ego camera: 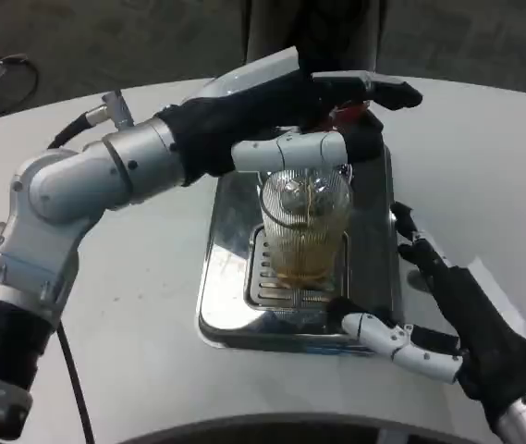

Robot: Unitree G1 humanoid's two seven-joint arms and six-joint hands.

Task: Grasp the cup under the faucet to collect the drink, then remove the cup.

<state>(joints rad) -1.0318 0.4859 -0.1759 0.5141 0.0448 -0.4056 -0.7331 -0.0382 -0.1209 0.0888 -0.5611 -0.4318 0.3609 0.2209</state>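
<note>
Cup (305,231) on tray (230,296) grille under faucet, brown drink pooling at bottom, filling underway; left hand (281,106) on faucet lever, right hand (447,314) spread near tray's right edge, removal left

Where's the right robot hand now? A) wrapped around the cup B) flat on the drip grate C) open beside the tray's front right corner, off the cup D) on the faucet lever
C: the right robot hand sits by the front right of the tray with fingers spread, apart from the cup, while the left robot hand is up at the faucet.
</note>
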